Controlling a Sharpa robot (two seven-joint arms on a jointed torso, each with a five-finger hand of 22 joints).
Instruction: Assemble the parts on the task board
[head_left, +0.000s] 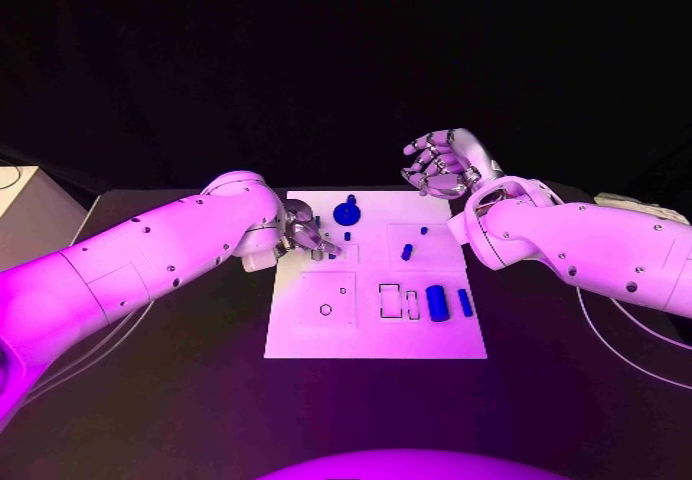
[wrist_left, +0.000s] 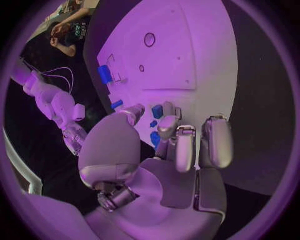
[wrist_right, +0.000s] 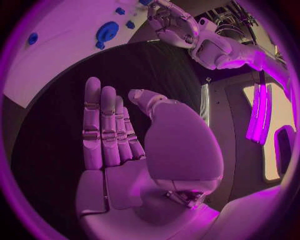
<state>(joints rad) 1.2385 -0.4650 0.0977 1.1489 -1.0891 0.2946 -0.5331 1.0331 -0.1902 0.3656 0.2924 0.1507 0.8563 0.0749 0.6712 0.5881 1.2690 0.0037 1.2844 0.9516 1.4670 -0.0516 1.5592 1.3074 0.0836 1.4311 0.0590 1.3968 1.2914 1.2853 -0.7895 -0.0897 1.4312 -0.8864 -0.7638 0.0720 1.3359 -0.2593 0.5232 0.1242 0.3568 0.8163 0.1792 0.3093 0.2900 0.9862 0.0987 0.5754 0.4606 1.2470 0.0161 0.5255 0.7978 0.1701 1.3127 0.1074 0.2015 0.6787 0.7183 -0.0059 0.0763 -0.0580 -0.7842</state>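
The white task board (head_left: 375, 330) lies mid-table. My left hand (head_left: 303, 236) rests over its far left part, fingers curled down. In the left wrist view its fingertips (wrist_left: 167, 125) stand among three small blue parts (wrist_left: 157, 112); whether one is pinched I cannot tell. A round blue part (head_left: 348, 212) stands just beyond that hand. Small blue pegs (head_left: 407, 251) lie at mid-board, a blue cylinder (head_left: 437, 302) and a blue bar (head_left: 464, 302) at its right. My right hand (head_left: 444, 165) hovers raised past the board's far right corner, its fingers (wrist_right: 103, 125) partly curled and holding nothing.
Outlined recesses (head_left: 391, 300) and small holes (head_left: 326, 309) mark the board's near half. The black table (head_left: 173, 400) surrounds the board. A pale box (head_left: 29, 215) stands at the table's far left, and cables (head_left: 627, 345) hang under my right arm.
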